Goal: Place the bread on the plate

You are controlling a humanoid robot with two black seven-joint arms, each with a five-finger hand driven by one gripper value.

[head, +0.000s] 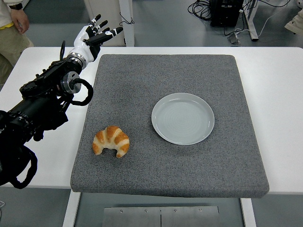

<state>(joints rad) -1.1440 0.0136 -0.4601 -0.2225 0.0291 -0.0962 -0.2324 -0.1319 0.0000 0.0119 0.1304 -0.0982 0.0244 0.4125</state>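
Nearest the camera, the croissant (111,141) lies on the grey mat (142,75) just left of the empty plate (182,118), its arc opening toward the near edge, while the left hand (96,32), fingers spread and empty, hangs well beyond it past the mat's far-left corner.

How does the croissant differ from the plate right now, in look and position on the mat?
The croissant is golden brown with pale stripes and curved like a crescent; the plate is pale grey, round and smooth. The croissant lies near the mat's front left, the plate nearer its middle right. The croissant looks smaller than the plate, which holds nothing. Both rest on the grey mat, apart from each other and from the left hand.
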